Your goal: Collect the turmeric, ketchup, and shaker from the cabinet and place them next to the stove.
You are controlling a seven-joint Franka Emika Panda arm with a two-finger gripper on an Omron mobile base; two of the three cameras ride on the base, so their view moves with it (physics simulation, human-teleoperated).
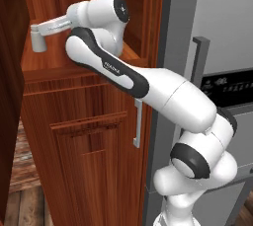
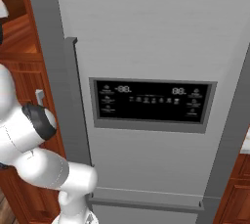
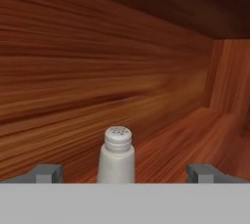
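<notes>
the white arm rises from the base, bends at a dark elbow joint and reaches up and leftward, its forearm and wrist stretched into the shelf niche of the cabinet (image 1: 89,136). in the left base view the hand's pale grey end lies level over the niche floor, pointing toward the left wall.

in the hand view the gripper (image 3: 125,173) has its jaws spread wide apart, one small grey fingertip (image 3: 46,173) at the left and the other at the right, clamped on nothing. the shaker (image 3: 116,157) stands upright between them, somewhat nearer the left tip, touching neither.

the shaker is a pale grey-white cylinder with a ridged neck and a narrower rounded cap dotted with small holes. it sits on the niche floor close to the left wall. the cabinet is reddish-brown wood with a streaked grain, smooth panelled front and a long grey bar handle (image 1: 138,124).

beside the cabinet stands a grey refrigerator (image 2: 156,32) with flat matte doors, a vertical bar handle and a black display panel (image 2: 151,101).
</notes>
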